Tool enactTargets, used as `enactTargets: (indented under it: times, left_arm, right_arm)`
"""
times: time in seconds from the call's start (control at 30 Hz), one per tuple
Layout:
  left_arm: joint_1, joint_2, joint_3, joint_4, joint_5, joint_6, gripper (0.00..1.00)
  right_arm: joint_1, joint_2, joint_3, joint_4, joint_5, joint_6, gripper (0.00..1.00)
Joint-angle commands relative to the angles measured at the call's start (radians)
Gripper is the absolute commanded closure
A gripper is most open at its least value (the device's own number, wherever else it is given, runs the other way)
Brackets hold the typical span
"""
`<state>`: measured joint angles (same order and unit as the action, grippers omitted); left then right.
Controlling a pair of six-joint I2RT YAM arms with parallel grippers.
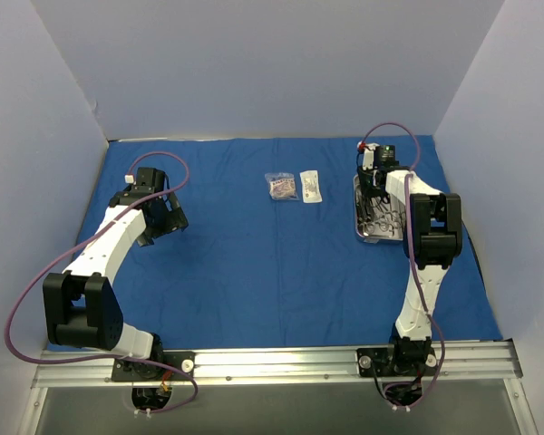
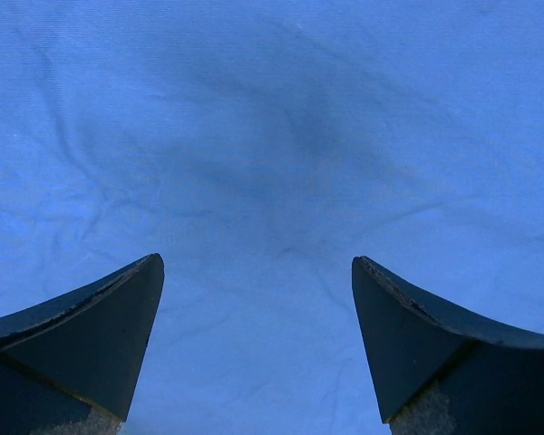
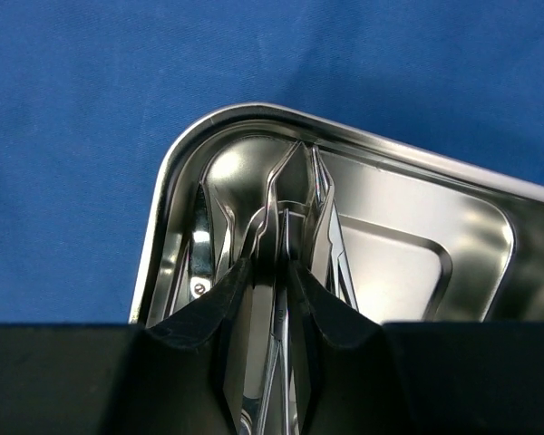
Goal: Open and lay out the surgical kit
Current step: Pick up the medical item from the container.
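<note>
The royal-blue cloth wrap (image 1: 254,263) lies spread flat over the table. The steel tray (image 1: 357,217) sits on it at the right with several steel instruments (image 1: 387,221) inside. A clear packet and a white packet lie side by side at the middle back. My right gripper (image 1: 378,195) reaches down into the tray's far end. In the right wrist view it (image 3: 270,267) is shut on steel tweezers (image 3: 295,181) near the tray's corner (image 3: 163,181). My left gripper (image 1: 163,222) hangs open and empty just above bare cloth (image 2: 272,136) at the left.
Pale walls close in the table at the back and both sides. The cloth's front edge lies just before the metal rail (image 1: 272,362) that carries both arm bases. The right arm's elbow (image 1: 435,227) stands beside the tray.
</note>
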<state>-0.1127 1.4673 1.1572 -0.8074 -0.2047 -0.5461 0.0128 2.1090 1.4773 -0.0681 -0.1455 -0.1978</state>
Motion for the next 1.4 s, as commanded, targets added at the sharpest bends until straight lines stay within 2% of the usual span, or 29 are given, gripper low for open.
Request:
enactTargets:
  times: [0.0,0.43,0.93,1.37]
  left_arm:
    - [-0.008,-0.024,0.002,0.017,-0.004,-0.014,0.06]
    - [-0.016,-0.009,0.007,0.024,0.002,-0.025,0.06]
    - [-0.025,-0.004,0.01,0.025,-0.001,-0.026,0.06]
    - [-0.028,-0.002,0.006,0.03,0.002,-0.023,0.06]
  right_arm:
    - [0.001,0.026,0.021,-0.065,-0.005,-0.045,0.82]
    - [0.01,-0.023,0.043,-0.048,0.058,0.004,0.81]
    - [0.027,-0.089,0.034,-0.032,0.021,0.017,0.81]
    - [0.027,-0.012,0.064,-0.007,0.053,0.043,0.81]
